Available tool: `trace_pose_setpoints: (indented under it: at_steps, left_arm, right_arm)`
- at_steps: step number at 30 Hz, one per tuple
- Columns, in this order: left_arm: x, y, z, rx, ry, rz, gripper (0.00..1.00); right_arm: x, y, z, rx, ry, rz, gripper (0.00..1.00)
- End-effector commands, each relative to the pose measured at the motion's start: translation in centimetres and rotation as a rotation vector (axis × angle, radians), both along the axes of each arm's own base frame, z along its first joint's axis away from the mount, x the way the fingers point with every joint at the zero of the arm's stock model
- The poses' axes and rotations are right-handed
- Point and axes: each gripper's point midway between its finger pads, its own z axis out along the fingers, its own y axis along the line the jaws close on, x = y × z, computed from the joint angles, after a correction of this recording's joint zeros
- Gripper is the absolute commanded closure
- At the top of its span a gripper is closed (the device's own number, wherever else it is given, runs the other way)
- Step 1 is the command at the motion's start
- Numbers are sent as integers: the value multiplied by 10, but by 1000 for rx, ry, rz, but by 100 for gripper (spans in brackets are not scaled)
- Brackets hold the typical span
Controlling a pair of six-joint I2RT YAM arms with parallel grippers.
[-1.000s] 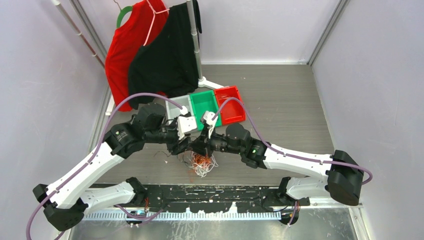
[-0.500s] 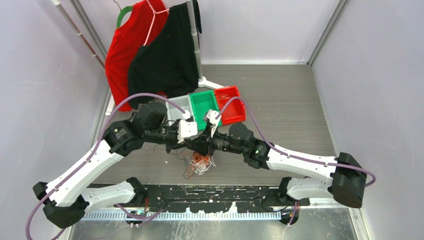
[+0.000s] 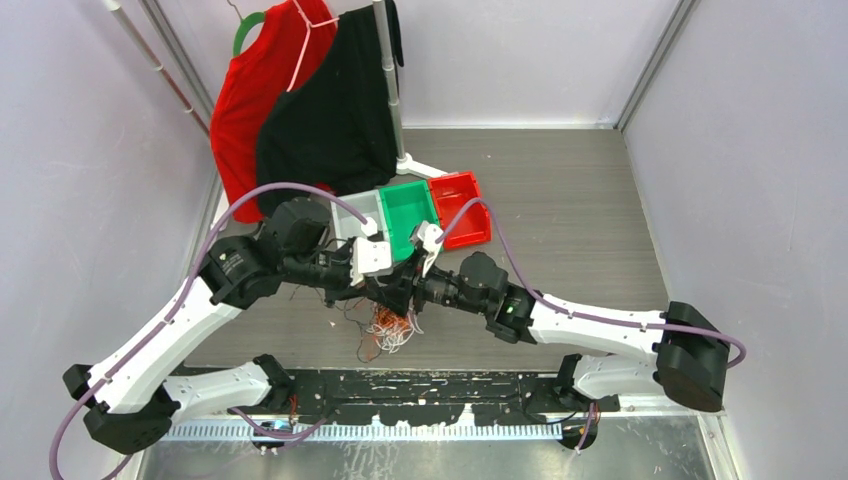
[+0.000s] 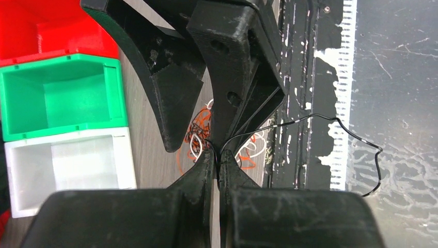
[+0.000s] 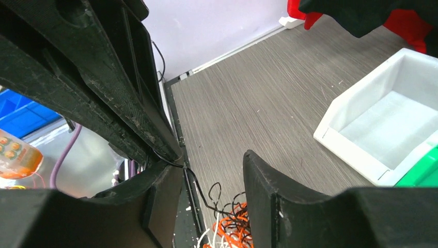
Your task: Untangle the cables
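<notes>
Tangled cables (image 3: pixel 388 328) heaped on the table (image 3: pixel 580 230) near its front edge, directly under both grippers. Closed left gripper (image 4: pixel 217 168) pinching one black strand (image 4: pixel 310 118) that loops off sideways. Open right gripper (image 5: pixel 212 181) tip to tip with it, just above the tangle.

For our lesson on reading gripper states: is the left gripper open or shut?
Shut: on the left gripper, the fingers meet, pinching a black cable.
</notes>
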Motion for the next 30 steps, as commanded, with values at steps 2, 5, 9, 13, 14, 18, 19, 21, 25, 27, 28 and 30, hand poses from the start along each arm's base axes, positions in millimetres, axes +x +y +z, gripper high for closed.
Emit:
trace_pose_setpoints:
  at_steps: [2,5,9,13,14,18,19,21,25,27,28,30]
  left_arm:
    - [5,-6,33,-90,-69,6,100]
    - [5,-2,28,-68,-69,7,100]
    - [2,2,21,-51,-72,2,100]
    - [2,2,15,-40,-62,0,100]
    - [2,2,13,-37,-56,0,100]
    - [2,-2,17,-50,-45,-3,100]
    - [2,-2,19,-52,-40,-1,100]
    - [1,-3,23,-56,-37,-6,100]
    - [-3,-5,32,-76,-22,-14,100]
    - [-7,-6,36,-87,-6,-21,100]
    - [-8,-6,40,-94,-1,-24,100]
    - [-12,-7,44,-102,15,-33,100]
  right_arm:
    - [-20,5,-23,-27,-114,52,48]
    - [-24,-1,-28,-31,-137,51,47]
    - [-34,-12,-28,-21,-153,74,47]
    - [-43,-13,-29,-32,-155,117,47]
    - [-43,-11,-30,-36,-158,118,48]
    - [-31,1,-27,-31,-163,78,48]
    - [-28,4,-26,-21,-166,65,48]
    - [-16,8,-23,-3,-171,7,48]
    - [5,13,-12,64,-202,-99,49]
    - [9,17,-12,81,-206,-112,50]
    - [12,19,-12,84,-207,-122,51]
    - [15,22,-13,92,-207,-135,53]
